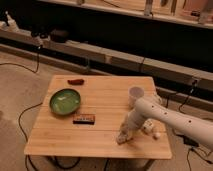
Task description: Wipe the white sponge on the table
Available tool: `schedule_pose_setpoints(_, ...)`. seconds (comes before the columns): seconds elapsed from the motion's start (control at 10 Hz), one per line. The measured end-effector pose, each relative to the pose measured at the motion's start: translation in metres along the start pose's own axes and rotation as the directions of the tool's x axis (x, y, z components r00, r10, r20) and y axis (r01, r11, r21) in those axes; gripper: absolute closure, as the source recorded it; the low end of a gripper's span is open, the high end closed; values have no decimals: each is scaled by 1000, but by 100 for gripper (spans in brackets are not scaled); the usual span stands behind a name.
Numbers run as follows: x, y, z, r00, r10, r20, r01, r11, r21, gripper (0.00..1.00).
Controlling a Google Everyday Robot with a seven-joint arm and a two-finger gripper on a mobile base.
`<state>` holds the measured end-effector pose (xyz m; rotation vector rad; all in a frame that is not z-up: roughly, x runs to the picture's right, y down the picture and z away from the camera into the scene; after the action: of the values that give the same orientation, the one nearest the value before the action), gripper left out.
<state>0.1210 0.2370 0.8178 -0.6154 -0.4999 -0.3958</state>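
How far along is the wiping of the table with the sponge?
Done: the reach looks over; the gripper is down on the table near its front edge. In hand: a pale bit at its tip, likely the sponge, meets the wood, so wiping looks under way. Left: probably more strokes; the wood by the bowl, bar and cup gives no sign either way.

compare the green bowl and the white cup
The bowl is green, wide and shallow; the cup is white, narrow and taller. The bowl sits at the left side of the table in view; the cup stands at its right, beside the arm. Both are upright, open side up. The gripper is down near the table's front edge, closer to the cup.
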Motion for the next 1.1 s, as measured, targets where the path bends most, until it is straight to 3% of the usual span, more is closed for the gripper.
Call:
schedule_pose_setpoints(0.3, -3, -43, 10, 999, -20, -28, 20, 1000, 7, 100)
schedule_pose_setpoints(0.6, -48, -81, 19, 994, -105, -28, 105, 994, 15, 100)
schedule_pose_setpoints(0.9, -96, -79, 31, 982, -189, 6, 189, 982, -4, 100)
schedule_pose_setpoints(1.0, -112, -72, 34, 975, -222, 17, 222, 975, -14, 100)
schedule_pose_setpoints(1.1, -131, -56, 39, 961, -275, 31, 276, 961, -33, 100)
